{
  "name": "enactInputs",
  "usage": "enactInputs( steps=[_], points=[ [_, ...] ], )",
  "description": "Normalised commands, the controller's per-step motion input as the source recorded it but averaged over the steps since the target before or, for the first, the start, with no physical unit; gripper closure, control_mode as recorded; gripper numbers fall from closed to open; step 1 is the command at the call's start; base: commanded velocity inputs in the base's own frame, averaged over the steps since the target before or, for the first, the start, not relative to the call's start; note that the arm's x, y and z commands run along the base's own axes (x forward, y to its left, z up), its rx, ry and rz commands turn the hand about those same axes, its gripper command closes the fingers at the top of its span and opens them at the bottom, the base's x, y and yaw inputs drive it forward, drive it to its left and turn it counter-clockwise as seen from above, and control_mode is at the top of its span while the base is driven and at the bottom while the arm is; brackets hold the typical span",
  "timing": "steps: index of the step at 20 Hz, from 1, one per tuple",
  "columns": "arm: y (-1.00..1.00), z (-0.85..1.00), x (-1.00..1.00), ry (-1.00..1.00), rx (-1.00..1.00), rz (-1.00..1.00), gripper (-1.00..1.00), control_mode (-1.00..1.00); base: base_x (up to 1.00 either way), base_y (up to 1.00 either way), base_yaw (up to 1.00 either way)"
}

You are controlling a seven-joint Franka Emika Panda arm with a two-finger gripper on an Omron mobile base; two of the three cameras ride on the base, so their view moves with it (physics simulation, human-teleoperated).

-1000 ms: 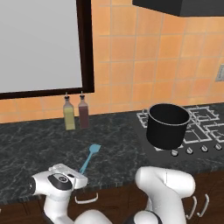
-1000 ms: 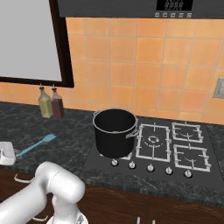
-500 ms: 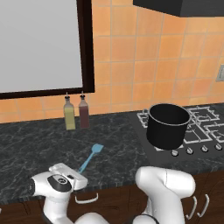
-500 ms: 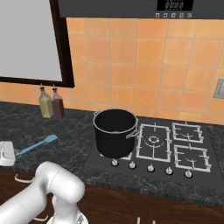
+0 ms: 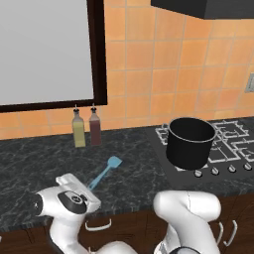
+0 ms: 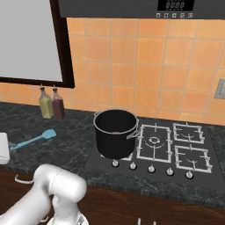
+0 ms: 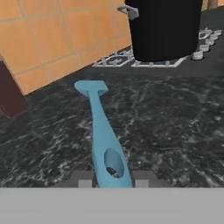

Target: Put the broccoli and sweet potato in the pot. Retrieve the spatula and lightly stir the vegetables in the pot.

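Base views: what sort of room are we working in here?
A rendered home kitchen, it seems: a gas hob with a black pot on it, an orange tiled wall, and a dark stone counter.

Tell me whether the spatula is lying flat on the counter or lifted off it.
Lifted off it. The spatula is held just above the dark counter, its head toward the pot; the jaws are closed on its handle end.

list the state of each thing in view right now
slim light blue spatula: lifted off the dark counter, handle end between the jaws
gripper: shut on the spatula handle
tall black stockpot: upright on the front left burner, no lid
yellow oil bottle: upright by the wall, capped
dark red bottle: upright beside it, capped
stove knobs: setting too small to tell
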Motion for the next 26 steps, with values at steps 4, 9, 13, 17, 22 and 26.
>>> enactInputs(
  steps=[4,9,13,17,22,26],
  points=[
    [0.00,1.00,-0.27,0.00,0.57,-0.11,1.00,-1.00,0.00,0.00,0.00],
    [-0.19,1.00,-0.03,0.00,0.54,-0.19,1.00,-1.00,0.00,0.00,0.00],
    [-0.41,1.00,-0.04,0.04,0.49,-0.28,1.00,-1.00,0.00,0.00,0.00],
    [-0.57,1.00,-0.12,0.09,0.49,-0.35,1.00,-1.00,0.00,0.00,0.00],
    [-0.69,1.00,-0.31,0.03,0.53,-0.27,1.00,-1.00,0.00,0.00,0.00],
    [-0.88,0.99,-0.29,-0.04,0.41,-0.21,1.00,-1.00,0.00,0.00,0.00]
  ],
)
